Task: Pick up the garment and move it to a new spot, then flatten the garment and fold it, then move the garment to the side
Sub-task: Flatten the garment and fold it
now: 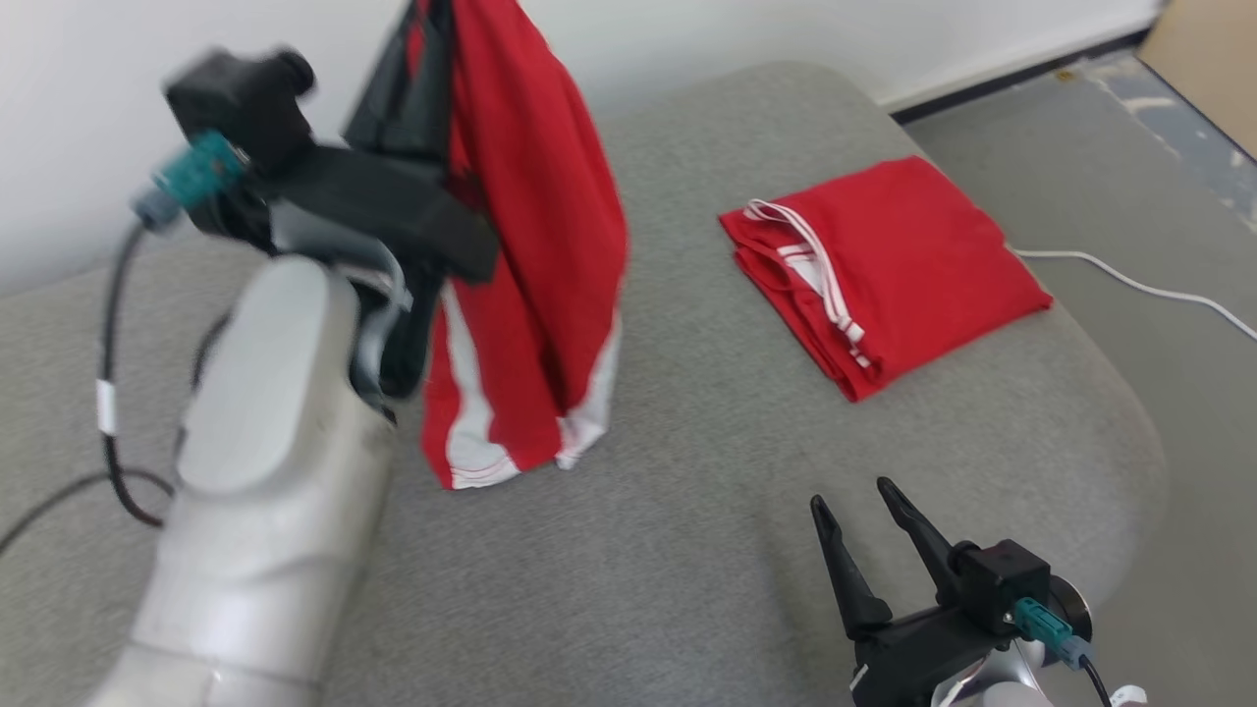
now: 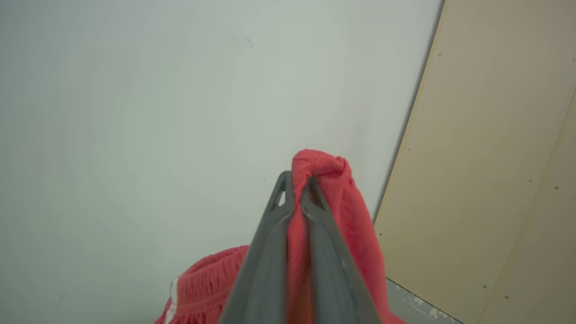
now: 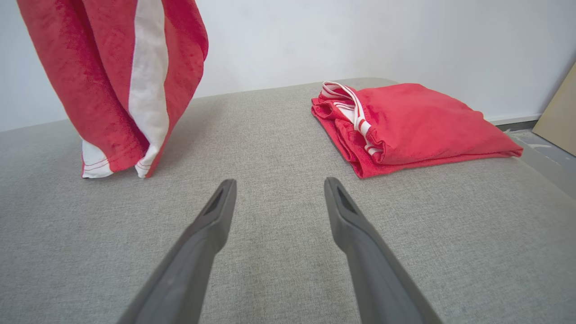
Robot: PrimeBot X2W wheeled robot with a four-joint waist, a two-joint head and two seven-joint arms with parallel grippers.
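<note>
The garment [image 1: 535, 245] is red with white side stripes and hangs in a long bunch from above, its lower hem just touching the grey cushioned surface [image 1: 687, 550]. My left gripper [image 2: 297, 180] is shut on the garment's top [image 2: 333, 216], with red cloth squeezed between the two fingers and bulging past the tips. In the right wrist view the hanging garment [image 3: 112, 81] is at the far left. My right gripper [image 1: 849, 496] is low at the near right, open, with nothing between its fingers [image 3: 279, 184].
A second red garment [image 1: 913, 255] with white trim lies folded on the surface's far right [image 3: 418, 121]. A white cable [image 1: 1129, 280] runs over the floor past the right edge. A white wall stands behind, and a beige board [image 1: 1208, 59] leans at the far right.
</note>
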